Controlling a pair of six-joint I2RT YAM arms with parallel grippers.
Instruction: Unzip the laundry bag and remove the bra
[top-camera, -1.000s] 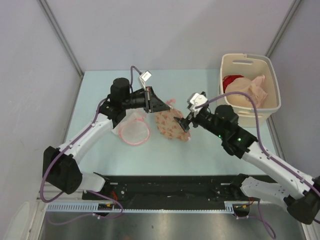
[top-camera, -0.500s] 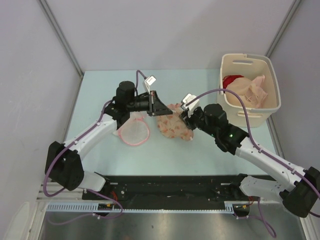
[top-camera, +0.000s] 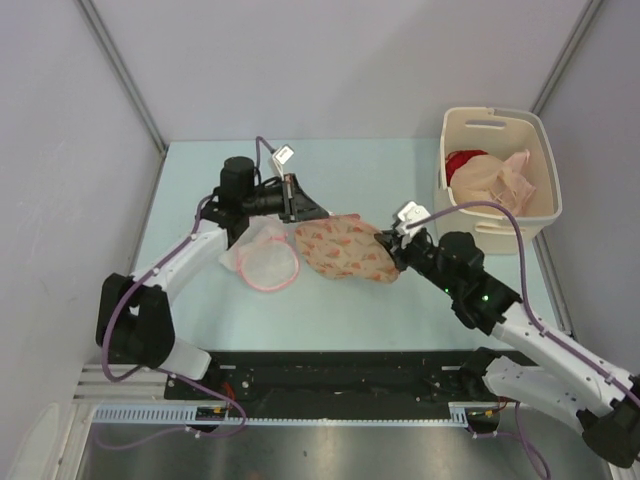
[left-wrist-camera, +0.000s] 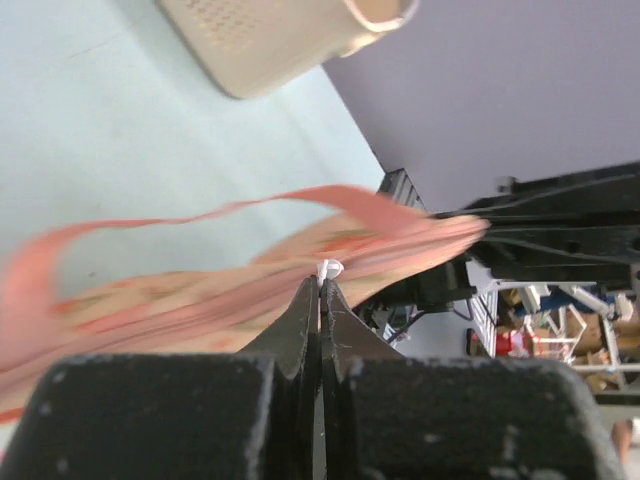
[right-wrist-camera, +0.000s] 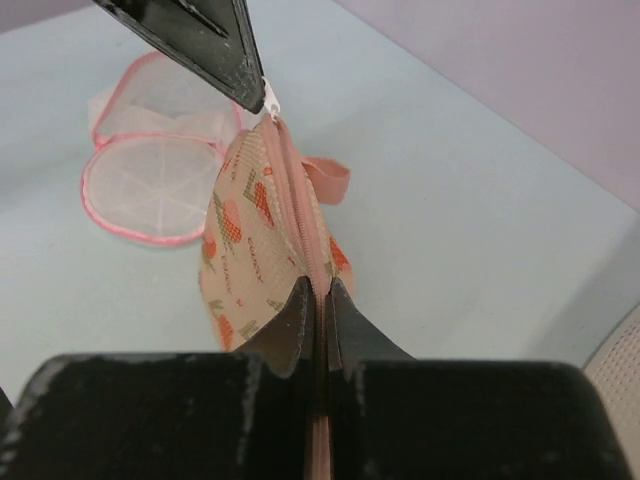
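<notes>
The laundry bag (top-camera: 345, 250), cream-peach with red motifs, is stretched out between my two grippers well above the table. My left gripper (top-camera: 305, 213) is shut on the small white zipper pull (left-wrist-camera: 331, 268) at the bag's left end. In the left wrist view the bag (left-wrist-camera: 190, 305) blurs past the gripper (left-wrist-camera: 322, 280). My right gripper (top-camera: 392, 252) is shut on the pink zipper seam at the bag's right end (right-wrist-camera: 255, 225), with the fabric pinched between its jaws (right-wrist-camera: 322, 290). The zipper looks closed along its length. The bra is hidden.
A round white mesh item with pink trim (top-camera: 265, 262) lies left of the bag. A cream basket (top-camera: 500, 120) stands at the back right with a red garment (top-camera: 462, 162) and peach cloth (top-camera: 500, 180) in it. Grey walls border the table.
My right gripper went from open to shut on the bag's right end. Both arms then drew apart, pulling the crumpled bag out long and taut.
</notes>
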